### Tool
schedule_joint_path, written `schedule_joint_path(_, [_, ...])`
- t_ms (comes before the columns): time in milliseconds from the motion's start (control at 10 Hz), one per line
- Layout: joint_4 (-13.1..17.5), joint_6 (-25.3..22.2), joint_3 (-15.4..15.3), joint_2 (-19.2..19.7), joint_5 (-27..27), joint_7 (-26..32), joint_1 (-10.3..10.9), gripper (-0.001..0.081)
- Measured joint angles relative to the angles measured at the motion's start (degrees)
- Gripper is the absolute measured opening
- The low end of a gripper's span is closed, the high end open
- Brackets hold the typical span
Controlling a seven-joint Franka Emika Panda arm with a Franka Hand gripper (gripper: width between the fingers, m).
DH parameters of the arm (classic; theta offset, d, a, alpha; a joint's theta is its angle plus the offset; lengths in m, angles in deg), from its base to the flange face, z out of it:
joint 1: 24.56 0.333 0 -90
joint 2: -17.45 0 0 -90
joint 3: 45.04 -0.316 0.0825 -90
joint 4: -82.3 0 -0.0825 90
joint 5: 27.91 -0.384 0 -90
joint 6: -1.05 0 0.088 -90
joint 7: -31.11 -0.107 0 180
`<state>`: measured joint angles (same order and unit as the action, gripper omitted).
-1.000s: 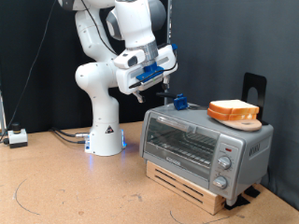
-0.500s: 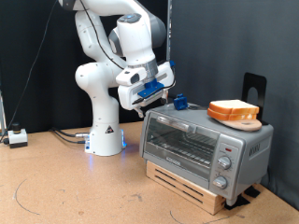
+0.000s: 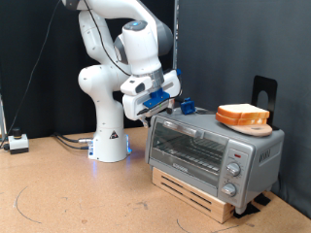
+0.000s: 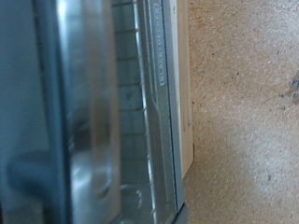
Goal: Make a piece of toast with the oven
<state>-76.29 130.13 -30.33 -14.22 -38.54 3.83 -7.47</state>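
Silver-grey oven [image 3: 214, 150] door looks closed, bread slice [image 3: 242, 115] sits on its roof at 2 o'clock from your gripper [image 3: 158, 106], hovering at the top-left corner, jaws open: door-opening step, needs the bar handle [image 4: 79, 112].

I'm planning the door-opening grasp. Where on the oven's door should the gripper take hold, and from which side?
Probably the bar handle along the top edge of the oven door: it stands off the glass, so fingers could close across it from the front, above. The gripper hovers by that corner.
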Motion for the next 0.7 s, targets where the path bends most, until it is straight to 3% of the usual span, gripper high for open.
schedule_joint_path(500, [-0.1,4.4,-0.3,4.3,-0.4,0.0,0.6,0.0809])
schedule_joint_path(700, [0.4,4.6,-0.1,4.9,1.4,-0.1,-0.6,0.0809])
